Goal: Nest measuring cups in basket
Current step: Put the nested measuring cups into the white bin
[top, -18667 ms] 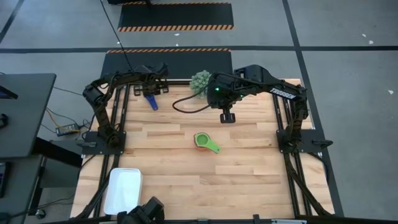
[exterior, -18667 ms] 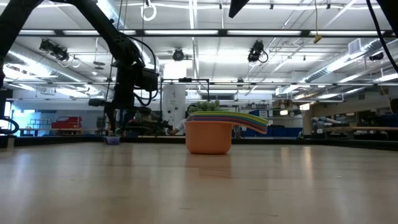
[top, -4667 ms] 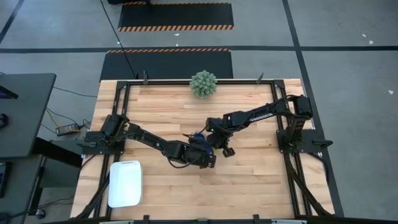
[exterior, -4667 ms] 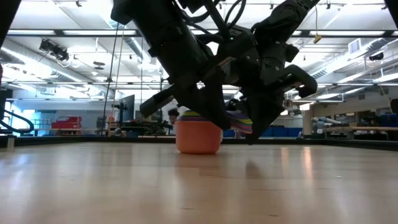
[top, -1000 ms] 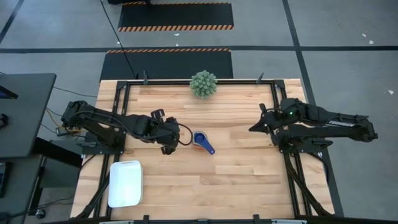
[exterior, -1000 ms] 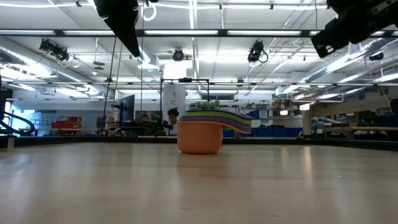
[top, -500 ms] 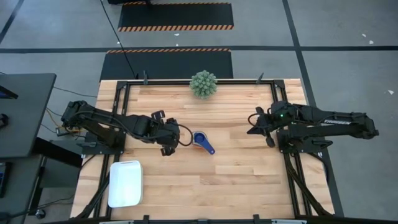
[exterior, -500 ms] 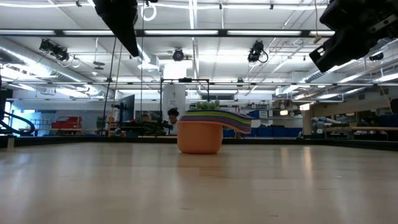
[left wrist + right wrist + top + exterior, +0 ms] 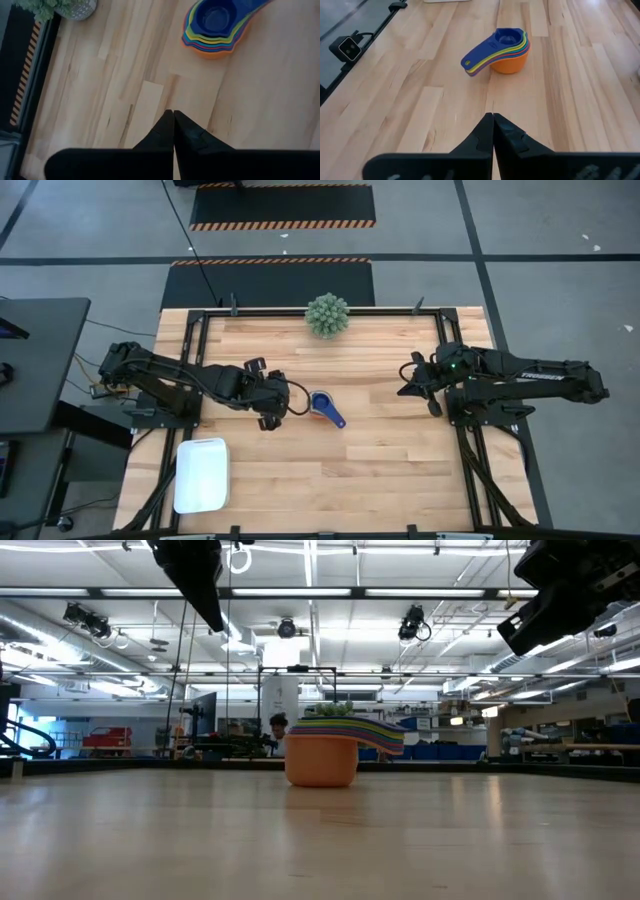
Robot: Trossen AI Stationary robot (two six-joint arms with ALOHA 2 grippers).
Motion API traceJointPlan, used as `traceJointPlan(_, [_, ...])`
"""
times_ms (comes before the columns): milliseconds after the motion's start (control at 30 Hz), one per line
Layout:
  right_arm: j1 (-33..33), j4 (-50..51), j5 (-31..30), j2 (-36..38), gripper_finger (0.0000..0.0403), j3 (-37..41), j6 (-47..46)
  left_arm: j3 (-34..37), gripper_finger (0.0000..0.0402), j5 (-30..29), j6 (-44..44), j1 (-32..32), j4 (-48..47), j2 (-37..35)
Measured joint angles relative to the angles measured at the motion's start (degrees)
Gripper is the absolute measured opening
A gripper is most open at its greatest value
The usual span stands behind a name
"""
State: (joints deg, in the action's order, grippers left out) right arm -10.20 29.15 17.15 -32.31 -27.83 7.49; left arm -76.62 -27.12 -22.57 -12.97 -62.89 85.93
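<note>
**Cups nested, basket unfilled**

Movement since the earlier frames: both arms have pulled back from the middle of the surface (image 9: 380,450), where they were crowded over the cups; the dark blue cup, once lying apart near the far edge, now sits topmost in the stack.

Item 1, measuring cups (image 9: 322,407): one nested stack on the bare wood near the middle of the surface, orange outermost, dark blue innermost, handles fanned together to one side. The colours between show only as thin rims.

Item 2, basket (image 9: 199,475): white, at the near left corner of the surface, well apart from the stack, nothing visible inside it.

Item 3, left pincer (image 9: 270,413): fingers shut together, holding nothing, hovering near the stack on its left.

Item 4, right pincer (image 9: 418,383): fingers pressed together as its wrist view shows, empty, raised by the right edge, well apart from the cups.

Item 5, spiky green plant (image 9: 327,313): at the far edge, untouched.

Progress, as judged: nesting looks complete; carrying the stack into the basket remains.

Obscured: the low view shows only the outer orange cup and the handles; the basket is absent from it, and only a sliver of white appears in the right wrist view.
</note>
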Motion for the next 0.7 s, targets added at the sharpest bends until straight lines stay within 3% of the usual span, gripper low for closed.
traceJointPlan(367, [0.0, 0.0, 0.0, 0.0, 0.0016, 0.0, 0.0, 0.0, 0.0005, 0.0, 4.4, -0.5, 0.7, 0.0])
traceJointPlan(533, [0.0, 0.0, 0.0, 0.0, 0.0016, 0.0, 0.1, 0.0, 0.0005, 4.4, 6.6, -0.7, 7.4, 0.0])
traceJointPlan(700, [0.0, -0.1, 0.0, 0.0, 0.0016, 0.0, 0.2, 0.0, 0.0005, 4.9, 8.7, -2.2, 11.8, 1.6])
